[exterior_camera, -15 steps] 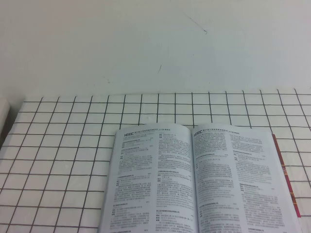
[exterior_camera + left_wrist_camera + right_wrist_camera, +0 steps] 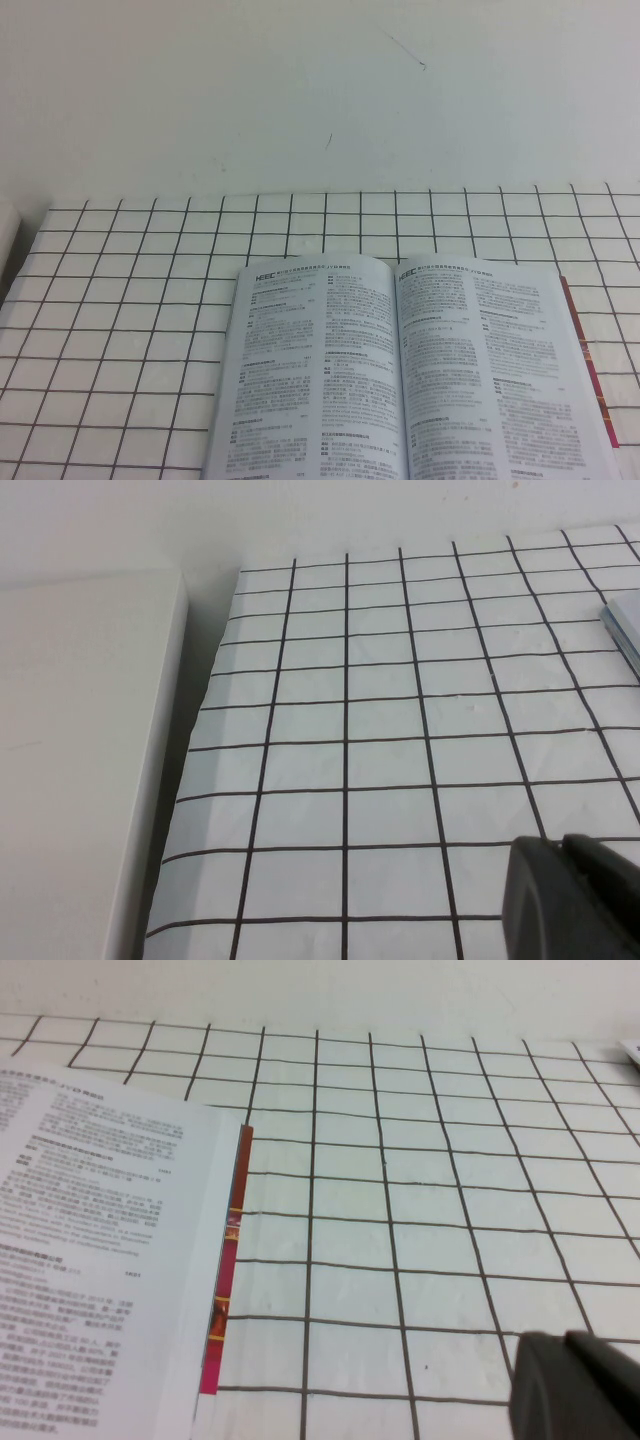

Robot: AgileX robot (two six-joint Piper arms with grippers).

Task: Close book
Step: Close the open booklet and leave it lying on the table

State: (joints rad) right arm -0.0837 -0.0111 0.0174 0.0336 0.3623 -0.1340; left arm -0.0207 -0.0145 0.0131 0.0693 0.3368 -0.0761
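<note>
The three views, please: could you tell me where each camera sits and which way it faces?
High view: raised on the robot's side, angled down at the open book on the grid cloth; no arm shows.
Left wrist view: low over the cloth, left of the book; the left gripper shows in a corner.
Right wrist view: low beside the book's red cover edge; the right gripper shows in a corner.
Shared: all show book and cloth.

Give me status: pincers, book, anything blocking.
Left pincer above grid cloth, clear of book. Right pincer above cloth beside book's red cover edge. Book lies open, untouched. Nothing on it.
</note>
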